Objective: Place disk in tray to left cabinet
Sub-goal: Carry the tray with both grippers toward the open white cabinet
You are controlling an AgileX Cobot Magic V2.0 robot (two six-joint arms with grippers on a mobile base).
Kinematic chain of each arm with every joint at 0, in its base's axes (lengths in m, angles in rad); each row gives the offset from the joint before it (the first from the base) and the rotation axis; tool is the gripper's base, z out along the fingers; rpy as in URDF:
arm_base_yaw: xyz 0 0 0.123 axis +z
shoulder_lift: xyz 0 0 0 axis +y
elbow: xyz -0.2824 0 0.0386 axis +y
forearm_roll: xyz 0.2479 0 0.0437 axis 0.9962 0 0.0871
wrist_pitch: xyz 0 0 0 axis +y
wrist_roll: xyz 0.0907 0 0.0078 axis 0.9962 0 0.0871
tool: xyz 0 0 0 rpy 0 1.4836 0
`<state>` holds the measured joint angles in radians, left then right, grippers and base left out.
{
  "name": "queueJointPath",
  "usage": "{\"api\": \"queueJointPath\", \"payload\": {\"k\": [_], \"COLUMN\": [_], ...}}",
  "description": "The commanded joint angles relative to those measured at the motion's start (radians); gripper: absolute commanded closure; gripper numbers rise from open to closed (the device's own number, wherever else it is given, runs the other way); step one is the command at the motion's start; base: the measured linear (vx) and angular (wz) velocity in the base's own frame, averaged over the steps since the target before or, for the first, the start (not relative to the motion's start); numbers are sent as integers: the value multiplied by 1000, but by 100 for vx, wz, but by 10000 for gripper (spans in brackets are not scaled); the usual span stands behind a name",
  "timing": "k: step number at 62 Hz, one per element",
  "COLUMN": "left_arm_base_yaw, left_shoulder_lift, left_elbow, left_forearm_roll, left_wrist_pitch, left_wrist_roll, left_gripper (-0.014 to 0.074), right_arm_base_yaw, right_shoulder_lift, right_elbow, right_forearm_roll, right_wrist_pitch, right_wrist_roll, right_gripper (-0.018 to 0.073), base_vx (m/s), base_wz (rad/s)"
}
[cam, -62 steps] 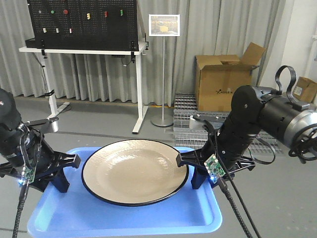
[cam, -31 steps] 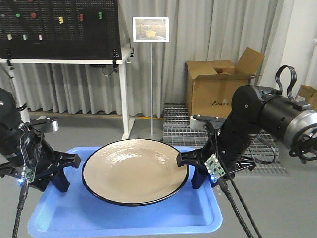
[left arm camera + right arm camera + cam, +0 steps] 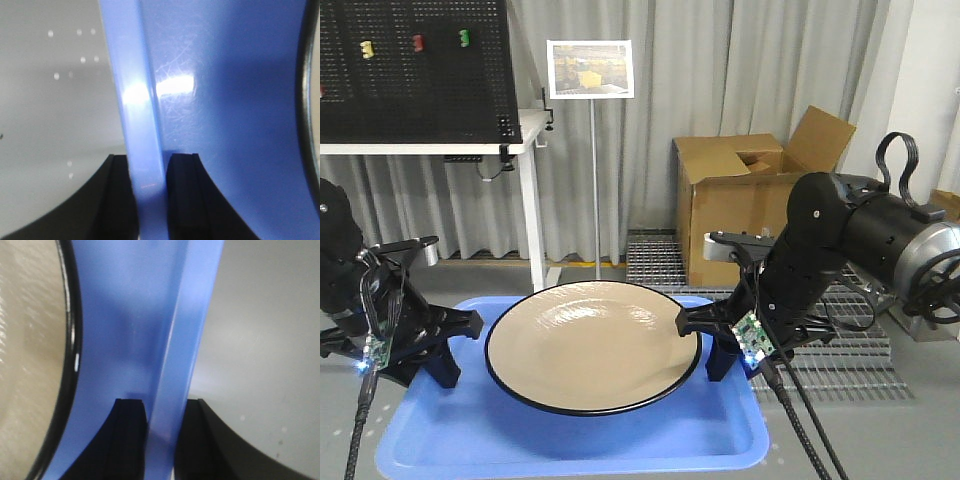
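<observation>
Exterior front-facing: tray (image 3: 570, 440) held level; disk (image 3: 592, 345) centred for balance
Left hand (image 3: 150, 167): clamped on left rim
Right hand (image 3: 162, 410): clamped on right rim; opp. grips resist tilt

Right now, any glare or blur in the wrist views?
Left wrist: white glare patch across the tray rim, everything soft. Right wrist: no blowout, small glint on the plate edge, also soft. Front: sharp, evenly lit.
</observation>
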<state>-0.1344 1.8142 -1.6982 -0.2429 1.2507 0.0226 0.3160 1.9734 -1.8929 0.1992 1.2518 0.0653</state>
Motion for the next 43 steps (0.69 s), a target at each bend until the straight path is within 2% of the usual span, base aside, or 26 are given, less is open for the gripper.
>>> {"api": "queueJointPath", "payload": {"k": [1,23,43], "left_arm_base_yaw": [-1,-1,-1], "left_shoulder_lift": [-60,-60,-60], "left_elbow": [-36,-36,-36], "left_forearm_roll": [-2,-1,0], "left_wrist_pitch": [2,2,0], "left_wrist_roll": [16,16,16], "left_gripper": [597,597,597], "right_arm_base_yaw": [-6,-6,-6], "right_shoulder_lift": [-70,-70,-70], "right_elbow": [-38,-38,-38], "right_forearm_roll": [-12,-12,-12], "right_wrist_pitch": [-30,-30,-34], "right_wrist_roll": [-22,-22,-22], "right_gripper": [563,563,563], "base_vx": [63,62,58], "base_wz": [-9,-17,-35]}}
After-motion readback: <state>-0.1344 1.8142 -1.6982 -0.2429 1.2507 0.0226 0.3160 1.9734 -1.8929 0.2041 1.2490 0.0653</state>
